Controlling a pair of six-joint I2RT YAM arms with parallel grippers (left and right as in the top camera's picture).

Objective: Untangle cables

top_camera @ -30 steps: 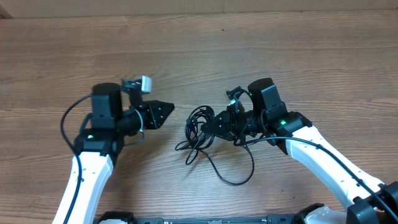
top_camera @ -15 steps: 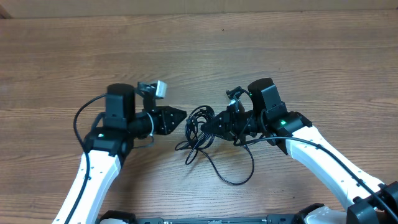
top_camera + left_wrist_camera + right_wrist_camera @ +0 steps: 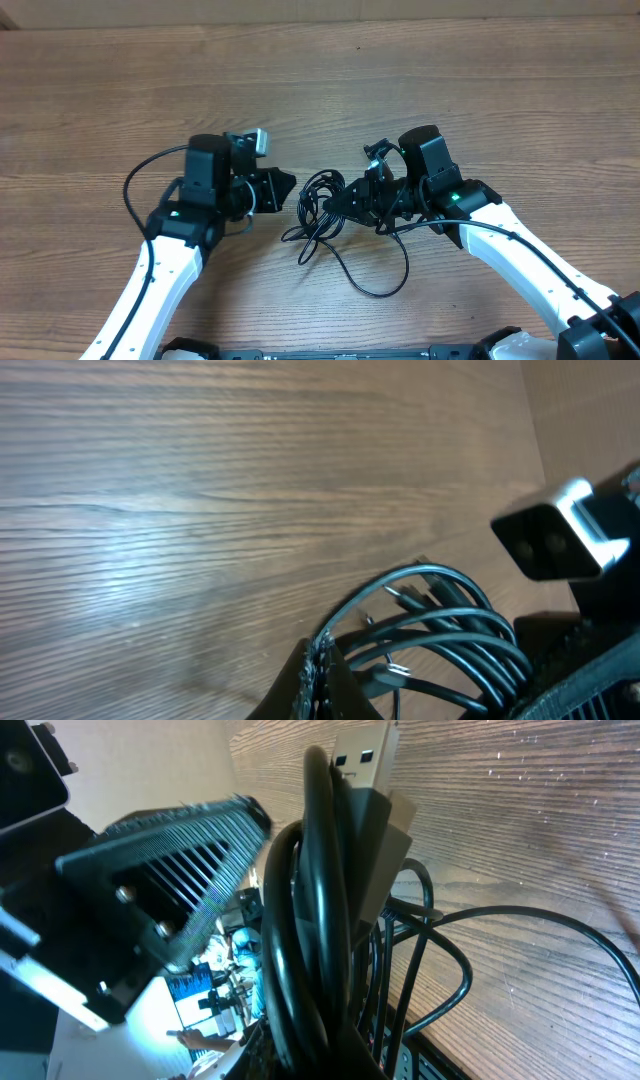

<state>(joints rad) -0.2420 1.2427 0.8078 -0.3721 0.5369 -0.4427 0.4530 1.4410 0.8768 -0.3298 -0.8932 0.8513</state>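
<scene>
At centre, the cables (image 3: pixel 318 205) are clamped by the right gripper (image 3: pixel 340 203); the left gripper (image 3: pixel 291 184) is seen closed just beside them.

Two white robot arms (image 3: pixel 150 280) at a wood-grain table (image 3: pixel 400 80) suggest a robotics lab.

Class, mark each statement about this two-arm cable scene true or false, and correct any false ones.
1. The right end effector grips the bundled cables. True.
2. The cables lie as three separate straight lines. False: they are looped together in one tangle.
3. The left end effector sits close beside the tangle. True.
4. The table is bare metal. False: its surface shows wood grain.
5. A flat metal plug sticks out of the bundle in the right wrist view. True.
</scene>
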